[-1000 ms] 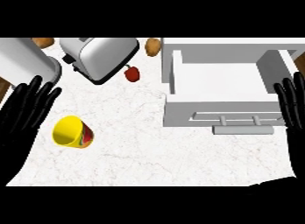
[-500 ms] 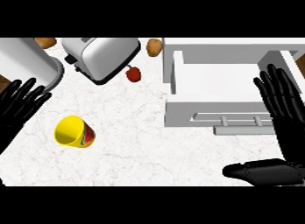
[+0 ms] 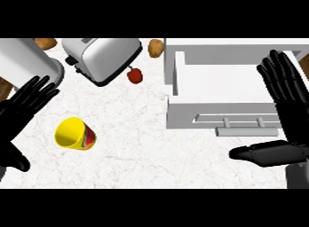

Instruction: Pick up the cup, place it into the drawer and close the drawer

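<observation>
Near the counter's (image 3: 150, 153) left edge stands the yellow cup (image 3: 74, 134), ungrasped. The left hand (image 3: 16, 113) is beside it and the right hand (image 3: 291, 106) over the open drawer (image 3: 209, 113), both with fingers spread. Pickup is pending; next, probably, closing fingers round the cup.

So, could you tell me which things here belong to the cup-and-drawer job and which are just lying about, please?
For the job: yellow cup, standing upright; open white drawer; left hand and right hand, both open.
Lying about: silver toaster; small red item; brown lump left of toaster; brown lump beside drawer; white cylinder at far left.
</observation>
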You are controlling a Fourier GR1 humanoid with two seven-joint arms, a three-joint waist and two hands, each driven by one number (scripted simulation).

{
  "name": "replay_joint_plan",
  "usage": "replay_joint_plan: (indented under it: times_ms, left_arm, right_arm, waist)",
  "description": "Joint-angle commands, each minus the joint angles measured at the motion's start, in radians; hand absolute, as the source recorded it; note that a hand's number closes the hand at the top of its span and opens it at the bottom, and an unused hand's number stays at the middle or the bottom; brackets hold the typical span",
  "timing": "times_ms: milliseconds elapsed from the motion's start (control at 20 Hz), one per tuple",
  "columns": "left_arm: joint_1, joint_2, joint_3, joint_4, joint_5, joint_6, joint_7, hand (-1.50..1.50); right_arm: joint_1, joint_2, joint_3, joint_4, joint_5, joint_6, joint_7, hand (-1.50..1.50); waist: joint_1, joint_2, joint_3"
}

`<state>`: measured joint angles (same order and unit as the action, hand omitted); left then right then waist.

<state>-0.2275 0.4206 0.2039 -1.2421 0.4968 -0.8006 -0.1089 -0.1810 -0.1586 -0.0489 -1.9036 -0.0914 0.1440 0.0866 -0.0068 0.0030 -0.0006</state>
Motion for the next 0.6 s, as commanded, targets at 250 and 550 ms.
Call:
replay_joint_plan:
  times_ms: [250, 550]
  left_arm:
    - [-0.023, -0.042, -0.024, 0.309, -0.372, 0.003, -0.367, -1.50]
    - [-0.085, 0.011, -0.046, 0.570, -0.491, 0.025, -0.570, -1.50]
  right_arm:
    - [-0.094, -0.037, -0.058, 0.044, -0.014, 0.013, 0.015, -1.50]
    - [-0.043, -0.035, -0.081, 0.066, -0.040, 0.042, -0.030, -1.50]
  waist:
    - [0.001, 0.000, 0.000]
    - [-0.003, 0.001, -0.001]
